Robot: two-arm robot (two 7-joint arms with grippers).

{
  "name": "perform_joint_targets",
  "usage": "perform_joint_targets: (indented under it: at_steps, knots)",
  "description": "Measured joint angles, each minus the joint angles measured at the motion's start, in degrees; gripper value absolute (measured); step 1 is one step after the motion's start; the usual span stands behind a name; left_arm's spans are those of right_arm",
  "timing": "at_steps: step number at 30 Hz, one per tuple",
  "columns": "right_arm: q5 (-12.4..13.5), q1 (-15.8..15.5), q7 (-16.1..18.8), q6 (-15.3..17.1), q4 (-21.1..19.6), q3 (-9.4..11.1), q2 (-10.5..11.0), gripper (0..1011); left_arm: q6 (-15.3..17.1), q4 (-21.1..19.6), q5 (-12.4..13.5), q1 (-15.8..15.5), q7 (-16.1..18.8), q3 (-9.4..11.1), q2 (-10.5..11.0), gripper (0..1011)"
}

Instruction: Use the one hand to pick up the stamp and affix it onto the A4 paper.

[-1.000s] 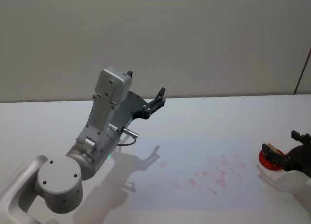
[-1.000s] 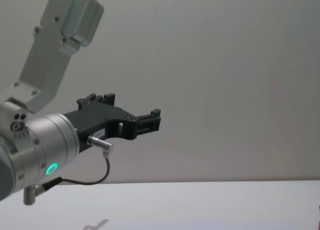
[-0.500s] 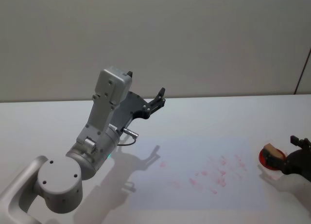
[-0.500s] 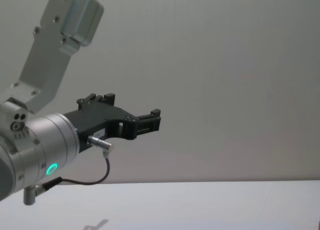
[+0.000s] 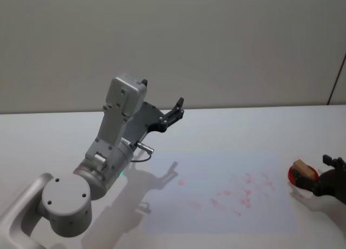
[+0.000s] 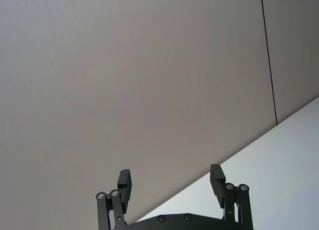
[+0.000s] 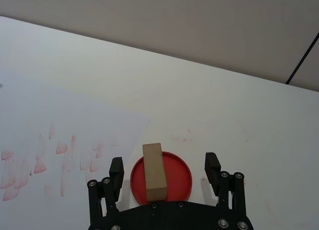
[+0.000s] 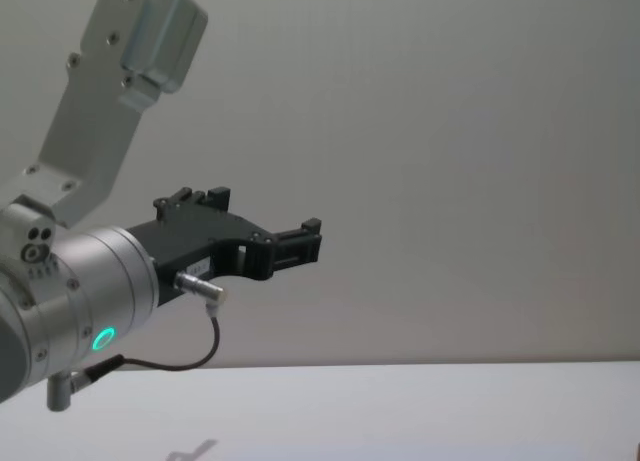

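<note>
Right black gripper (image 7: 164,166) spread beside light-brown wooden stamp (image 7: 154,172) on red round pad (image 7: 180,179) | off-centre squeeze may topple it | left gripper (image 6: 170,176) raised, spread

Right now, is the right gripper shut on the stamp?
No: the right gripper is open, the stamp lying free on the red pad.
</note>
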Motion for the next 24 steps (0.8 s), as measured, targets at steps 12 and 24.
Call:
perform_joint_targets:
  at_steps: [12,24]
  knots:
    - [-0.48,1.11,0.37,0.68,1.31,-0.4,-0.61,1001,0.0,0.0,0.0,0.0,0.0,0.0,0.0,1001]
    - [-1.51,1.97,0.52,1.13,2.21,-0.75,-1.04,1001,0.0,0.0,0.0,0.0,0.0,0.0,0.0,1001]
